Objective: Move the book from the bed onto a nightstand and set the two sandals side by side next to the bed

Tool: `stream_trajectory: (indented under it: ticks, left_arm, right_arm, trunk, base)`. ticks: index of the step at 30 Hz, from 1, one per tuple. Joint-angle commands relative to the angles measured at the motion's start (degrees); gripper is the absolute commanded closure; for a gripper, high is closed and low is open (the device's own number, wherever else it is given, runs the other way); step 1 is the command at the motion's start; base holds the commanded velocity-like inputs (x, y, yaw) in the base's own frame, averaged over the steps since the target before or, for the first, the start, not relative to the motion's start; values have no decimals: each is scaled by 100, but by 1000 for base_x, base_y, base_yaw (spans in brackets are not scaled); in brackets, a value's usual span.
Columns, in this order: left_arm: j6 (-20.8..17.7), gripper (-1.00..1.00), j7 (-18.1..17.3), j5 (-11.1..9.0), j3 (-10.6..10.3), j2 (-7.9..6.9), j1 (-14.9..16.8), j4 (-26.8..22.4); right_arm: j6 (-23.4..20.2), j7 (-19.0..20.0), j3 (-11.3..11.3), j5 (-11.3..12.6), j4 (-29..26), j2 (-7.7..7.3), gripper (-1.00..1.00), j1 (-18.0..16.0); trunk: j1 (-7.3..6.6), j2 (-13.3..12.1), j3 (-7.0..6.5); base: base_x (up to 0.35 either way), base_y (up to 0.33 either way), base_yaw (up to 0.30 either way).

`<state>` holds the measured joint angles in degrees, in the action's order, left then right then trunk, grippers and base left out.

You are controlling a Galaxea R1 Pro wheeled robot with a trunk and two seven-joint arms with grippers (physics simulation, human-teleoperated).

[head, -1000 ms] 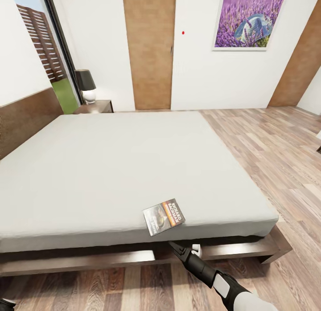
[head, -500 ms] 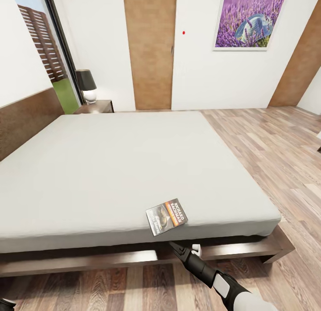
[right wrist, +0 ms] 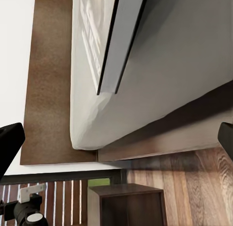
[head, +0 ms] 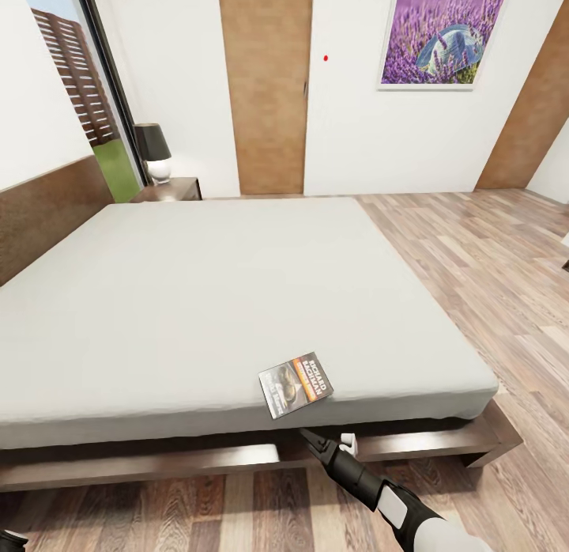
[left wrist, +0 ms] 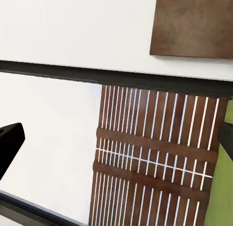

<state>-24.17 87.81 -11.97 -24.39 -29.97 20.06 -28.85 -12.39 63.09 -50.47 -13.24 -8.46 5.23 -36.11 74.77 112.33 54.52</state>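
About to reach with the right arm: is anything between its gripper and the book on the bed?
Nothing visible. The book lies at the mattress's near edge, and the right gripper sits just below it, in front of the bed frame, with open space between them.

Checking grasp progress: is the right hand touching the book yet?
Apart. The head view shows the right hand below the mattress edge, bed side visible between it and the book.
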Motion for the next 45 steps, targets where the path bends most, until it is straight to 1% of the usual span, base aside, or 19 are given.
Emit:
stream_trajectory:
  ticks: [1,7,12,19,25,34,45]
  left_arm:
    - [-60,-100,38,-60,-48,-9,4,-4]
    - [-61,-100,36,-60,-48,-9,2,0]
    - [-61,-100,35,-60,-51,-9,2,2]
    - [-67,-100,35,-60,-101,-9,1,2]
    - [-69,-100,30,-60,-172,-6,2,3]
    - [-71,-100,24,-60,-205,-8,2,3]
    - [-70,-100,11,-60,-214,-9,-1,3]
  right_arm:
    - [-57,15,-49,-43,-18,5,-100,-2]
    - [-54,-83,-130,24,-21,10,-100,-2]
    - [-43,-138,-235,199,-17,29,-100,-2]
    - [-12,-175,-277,292,-26,48,-100,-2]
    - [191,-315,-313,326,-28,55,-100,-2]
    - [364,-365,-328,336,-23,75,-100,-2]
    - [436,-389,-332,339,-17,82,-100,-2]
  trunk:
    - [-1,2,5]
    - [-1,2,5]
    - [-1,2,5]
    - [-1,2,5]
    - [-1,2,5]
    - [-1,2,5]
    - [-1,2,5]
  base:
    - [0,0,0]
    - [0,0,0]
    - [0,0,0]
    - [0,0,0]
    - [0,0,0]
    - [0,8,0]
    - [0,143,0]
